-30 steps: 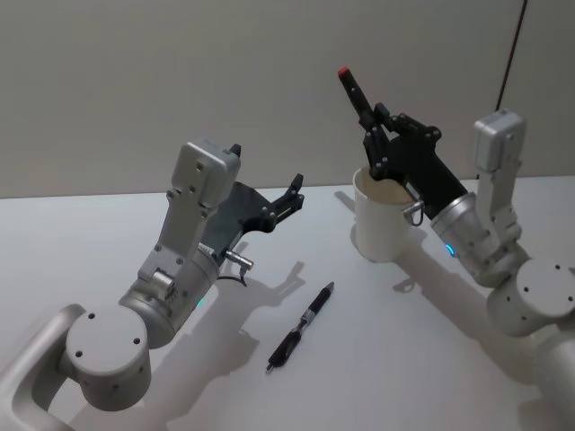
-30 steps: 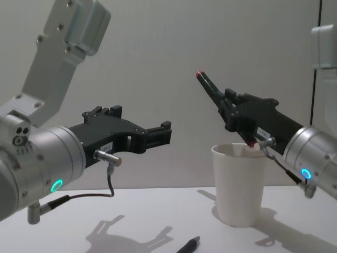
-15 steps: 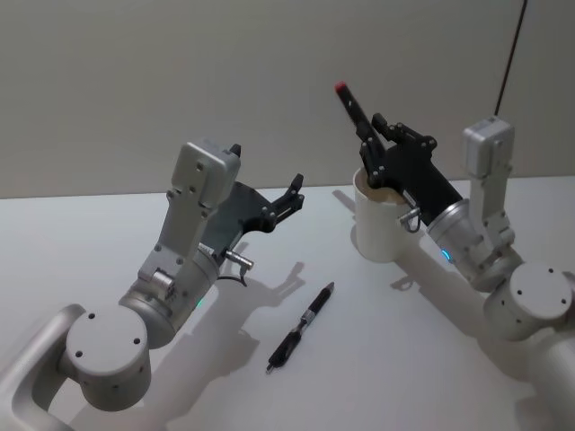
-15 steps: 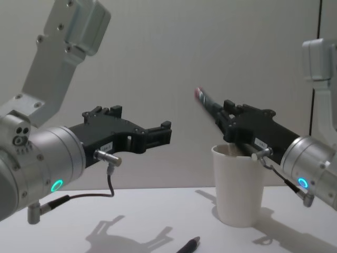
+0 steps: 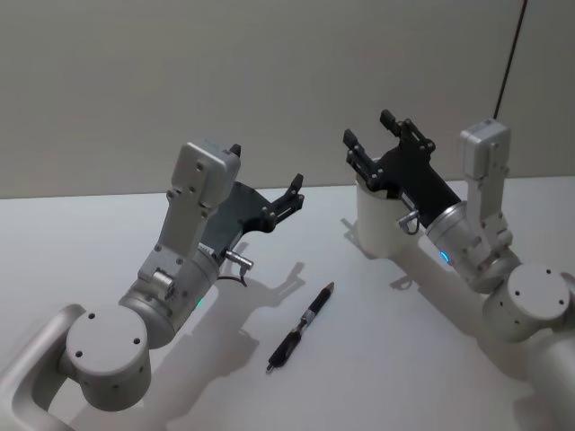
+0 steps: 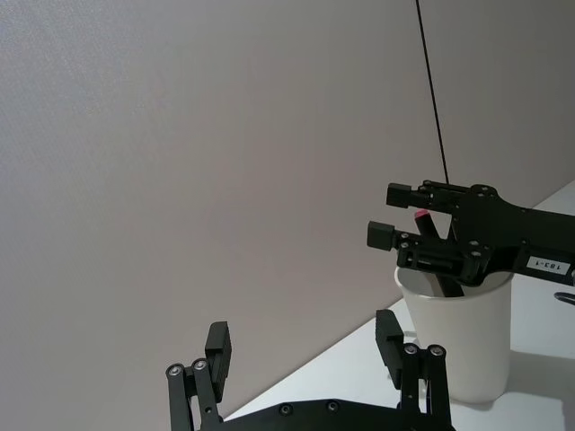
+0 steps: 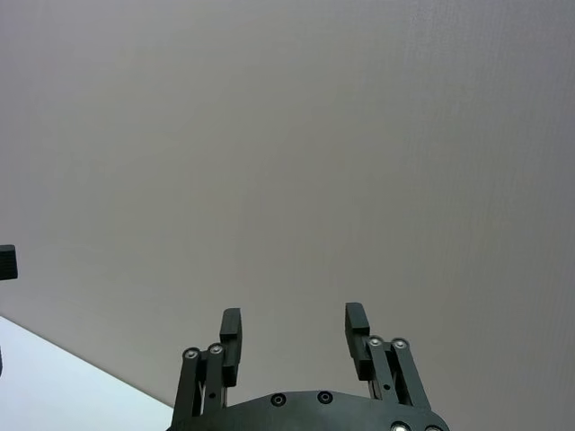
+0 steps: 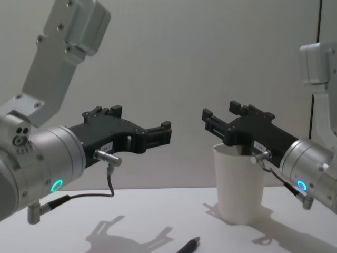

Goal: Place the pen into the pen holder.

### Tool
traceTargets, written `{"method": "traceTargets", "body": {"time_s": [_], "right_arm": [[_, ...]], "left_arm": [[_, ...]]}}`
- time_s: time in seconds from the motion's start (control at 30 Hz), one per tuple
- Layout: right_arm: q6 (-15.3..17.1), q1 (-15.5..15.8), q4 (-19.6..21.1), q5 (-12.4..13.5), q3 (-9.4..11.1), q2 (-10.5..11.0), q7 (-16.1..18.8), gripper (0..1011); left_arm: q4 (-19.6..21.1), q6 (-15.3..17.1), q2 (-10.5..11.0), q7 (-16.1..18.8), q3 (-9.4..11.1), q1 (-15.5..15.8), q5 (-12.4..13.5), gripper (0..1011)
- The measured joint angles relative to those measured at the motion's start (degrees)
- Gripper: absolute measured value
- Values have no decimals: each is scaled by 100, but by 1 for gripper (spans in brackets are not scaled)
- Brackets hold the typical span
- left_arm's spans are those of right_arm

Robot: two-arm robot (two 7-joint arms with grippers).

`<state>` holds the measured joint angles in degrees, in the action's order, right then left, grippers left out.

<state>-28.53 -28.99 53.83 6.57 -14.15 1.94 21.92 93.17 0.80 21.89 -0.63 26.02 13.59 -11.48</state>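
White desk (image 5: 90, 233) is seen carrying the cup (image 5: 377, 229) toward its far right, close to the pale wall (image 5: 269, 72). The cup stands upright, as is shown from the side in the chest view (image 8: 239, 184). A red-tipped pen (image 6: 420, 215) is seen in the left wrist view standing inside the cup (image 6: 467, 341), leaning, with its red end raised just above the rim and its dark body sunk below it.

The right claw (image 5: 368, 127) is held directly over the mouth of the cup, its body angled up from the right arm. Its fingers are spread wide and nothing is gripped between them; the red end of the pen is seen between the two fingers in the left wrist view (image 6: 388, 214), though whether it touches either cannot be told. From the chest view the right claw (image 8: 220, 110) is shown level with the rim and just above it, and in its own wrist view (image 7: 294, 319) the gap between the fingers is filled only by wall.

A black pen (image 5: 301, 328) is left lying flat on the desk nearer the robot, between the two arms and well apart from the cup; only its tip is caught at the bottom of the chest view (image 8: 189, 245).

The left claw (image 5: 268, 169) is held raised above the desk to the left of the cup, apart from both pens. Its fingers are likewise parted and empty, as is confirmed in the chest view (image 8: 141, 118) and in its own wrist view (image 6: 304, 330).
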Motion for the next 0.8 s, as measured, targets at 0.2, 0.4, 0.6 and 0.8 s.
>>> {"method": "traceTargets", "body": {"time_s": [0.2, 0.4, 0.6, 0.8], "right_arm": [[0, -5, -19, -6, -3, -3, -4, 847], [10, -3, -2, 4, 1, 1, -1, 986], [114, 105, 239, 112, 31, 50, 41, 1001], [331, 355, 725, 275, 86, 155, 34, 1001]], "left_arm": [[0, 0, 0, 0, 0, 0, 0, 1001], [0, 0, 0, 0, 0, 0, 0, 1001], [0, 0, 0, 0, 0, 0, 0, 1000], [0, 0, 0, 1, 0, 0, 0, 1001]]}}
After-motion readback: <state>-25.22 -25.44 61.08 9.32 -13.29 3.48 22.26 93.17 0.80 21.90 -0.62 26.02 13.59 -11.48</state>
